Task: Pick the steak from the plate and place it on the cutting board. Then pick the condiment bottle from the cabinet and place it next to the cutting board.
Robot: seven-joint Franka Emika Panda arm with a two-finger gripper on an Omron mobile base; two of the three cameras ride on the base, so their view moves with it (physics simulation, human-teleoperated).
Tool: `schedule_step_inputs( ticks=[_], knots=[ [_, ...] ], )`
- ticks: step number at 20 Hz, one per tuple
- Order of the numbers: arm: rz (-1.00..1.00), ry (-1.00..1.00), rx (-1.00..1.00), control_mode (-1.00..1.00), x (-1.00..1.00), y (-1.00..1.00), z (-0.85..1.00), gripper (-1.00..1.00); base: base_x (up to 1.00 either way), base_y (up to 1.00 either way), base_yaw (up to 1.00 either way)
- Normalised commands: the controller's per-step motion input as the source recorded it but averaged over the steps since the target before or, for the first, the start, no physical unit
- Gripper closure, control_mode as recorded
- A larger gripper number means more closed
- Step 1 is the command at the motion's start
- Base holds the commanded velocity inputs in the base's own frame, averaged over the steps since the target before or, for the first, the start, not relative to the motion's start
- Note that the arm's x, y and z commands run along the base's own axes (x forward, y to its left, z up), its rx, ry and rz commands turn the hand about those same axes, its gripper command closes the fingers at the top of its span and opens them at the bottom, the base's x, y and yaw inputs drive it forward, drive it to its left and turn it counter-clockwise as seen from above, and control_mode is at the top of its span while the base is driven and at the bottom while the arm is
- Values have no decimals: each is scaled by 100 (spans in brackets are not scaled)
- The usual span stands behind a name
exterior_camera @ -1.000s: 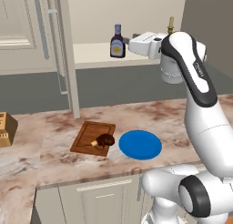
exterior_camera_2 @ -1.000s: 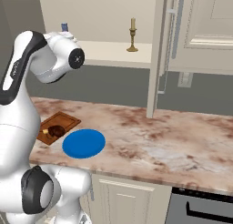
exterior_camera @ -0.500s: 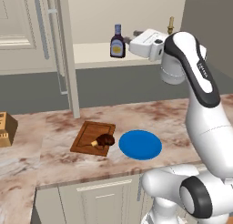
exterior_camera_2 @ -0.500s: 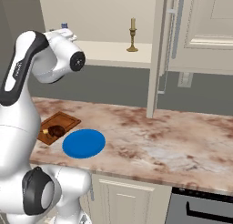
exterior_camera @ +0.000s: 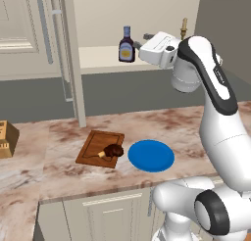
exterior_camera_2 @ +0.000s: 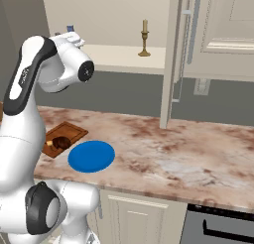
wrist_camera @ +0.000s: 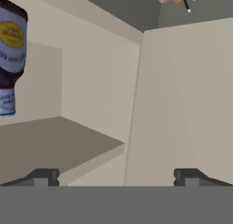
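Already the steak [exterior_camera: 114,150] lies on the cutting board [exterior_camera: 100,148] near the front edge of the surface, just beside the bare blue plate [exterior_camera: 151,155], so I judge the first half done and the bottle the job in hand. My end effector [exterior_camera: 139,40] is up at the cabinet [exterior_camera: 105,57], fingers spread wide with nothing between them, level with the shelf and just to the side of the condiment bottle [exterior_camera: 126,44].

What worries me is alignment. In the hand view the bottle [wrist_camera: 12,54] hangs at the far left edge, well off the line between my fingertips [wrist_camera: 42,176], and that view is rolled, so it appears upside down. If I push straight ahead, I would pass it by, or clip it with one finger and topple it on the shelf. It stands near the shelf's front edge, so a knock could send it down onto the surface. The candlestick [exterior_camera_2: 144,38] stands further along the shelf, well apart, and should not interfere
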Motion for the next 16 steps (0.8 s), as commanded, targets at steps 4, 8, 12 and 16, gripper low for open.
schedule_step_inputs(
  ticks=[4, 8, 12, 16],
  knots=[
    [0, 2, 0, -100, 16, -21, 0, -100, 0, 0, 0],
    [0, 3, 0, -100, 26, -23, 0, -100, 0, 0, 0],
    [0, 2, 0, -100, 36, -5, 0, -100, 0, 0, 0],
    [0, 0, 0, -100, 36, 0, -3, -100, 0, 0, 0]
  ],
)
